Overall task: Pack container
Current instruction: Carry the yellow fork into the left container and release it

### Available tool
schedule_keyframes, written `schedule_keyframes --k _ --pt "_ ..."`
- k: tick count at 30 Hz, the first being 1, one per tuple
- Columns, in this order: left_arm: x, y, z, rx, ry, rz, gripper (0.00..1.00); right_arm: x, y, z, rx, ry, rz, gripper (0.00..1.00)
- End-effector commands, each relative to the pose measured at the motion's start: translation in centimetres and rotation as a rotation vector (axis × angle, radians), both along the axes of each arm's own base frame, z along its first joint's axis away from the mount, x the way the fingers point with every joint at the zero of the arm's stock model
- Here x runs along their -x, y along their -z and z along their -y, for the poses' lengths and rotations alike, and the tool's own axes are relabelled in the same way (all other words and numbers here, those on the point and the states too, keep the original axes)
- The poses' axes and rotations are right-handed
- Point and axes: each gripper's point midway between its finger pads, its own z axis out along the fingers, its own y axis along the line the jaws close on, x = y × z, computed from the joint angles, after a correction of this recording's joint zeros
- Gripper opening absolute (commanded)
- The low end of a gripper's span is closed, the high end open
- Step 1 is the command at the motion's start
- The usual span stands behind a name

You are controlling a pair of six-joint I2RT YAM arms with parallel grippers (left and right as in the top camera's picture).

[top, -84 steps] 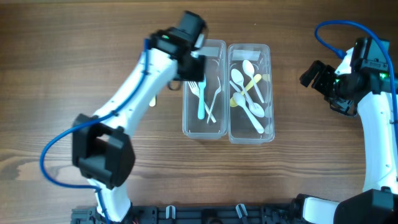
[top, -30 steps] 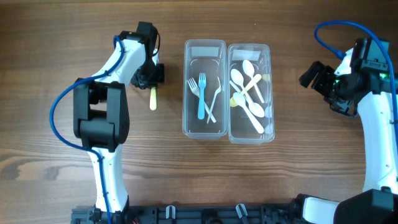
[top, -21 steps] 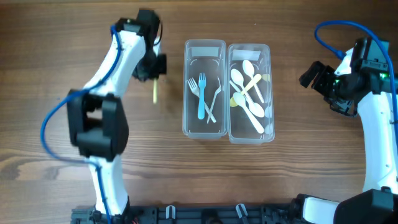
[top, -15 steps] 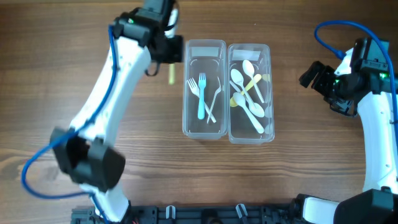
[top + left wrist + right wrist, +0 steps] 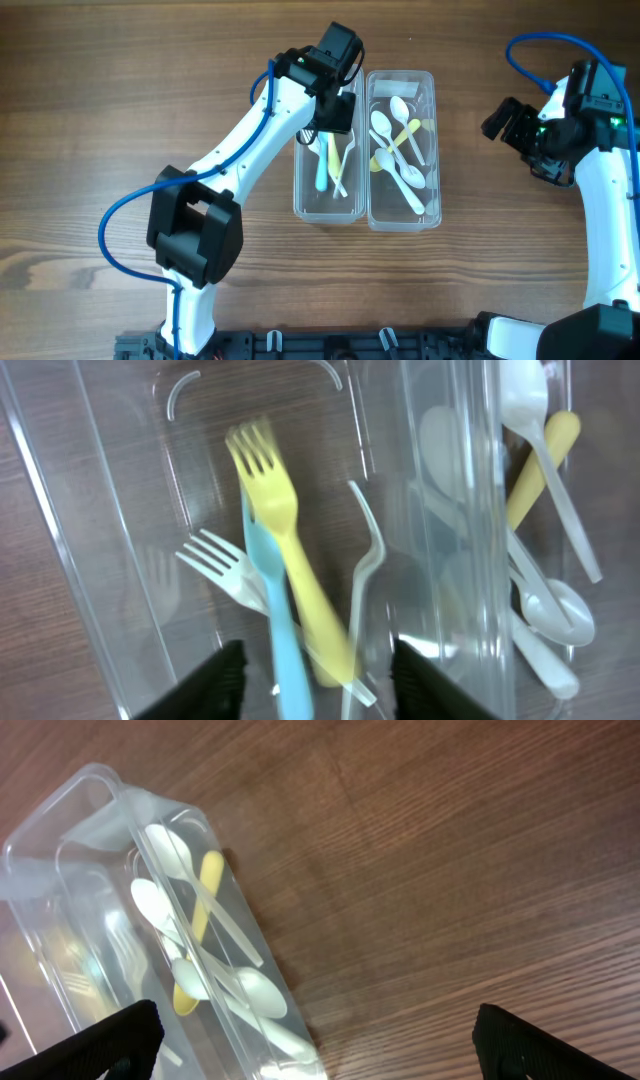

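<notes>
Two clear plastic containers stand side by side. The left container holds a blue fork, a white fork and a clear fork. A yellow fork, blurred, lies among them. My left gripper hovers over this container's far end. In the left wrist view, my left gripper has its jaws wide apart, and neither finger touches the yellow fork. The right container holds several white and yellow spoons. My right gripper is open and empty, off to the right.
The wooden table surrounds the containers. My left arm stretches from the front left across to the containers. The right wrist view shows the spoon container at its left and bare wood elsewhere.
My left gripper carried the yellow fork from the table left of the containers to above the left container. Its jaws now stand apart with the fork in the container. The right arm has not moved.
</notes>
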Motion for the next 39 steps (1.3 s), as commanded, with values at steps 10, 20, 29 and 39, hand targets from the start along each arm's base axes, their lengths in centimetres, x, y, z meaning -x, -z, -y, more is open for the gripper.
schedule_keyframes --k 10,20,29,39 --pt "-0.9 -16.2 -6.1 0.099 -0.14 0.329 0.61 -2.9 -1.5 -1.8 -0.05 -0.16 0.155 1.0" --pt "8.2 -28.7 -17.3 0.0 -0.348 0.624 0.59 -1.4 -16.2 -5.4 0.068 -0.45 0.683 0.96" --pt "19.8 -33.5 -23.5 0.123 -0.492 0.757 0.71 9.9 -28.2 -7.3 0.296 -0.437 1.091 1.0" --pt "25.0 -32.9 -27.1 0.075 -0.539 0.78 1.0 13.7 -30.1 -7.1 0.383 -0.383 1.176 1.0"
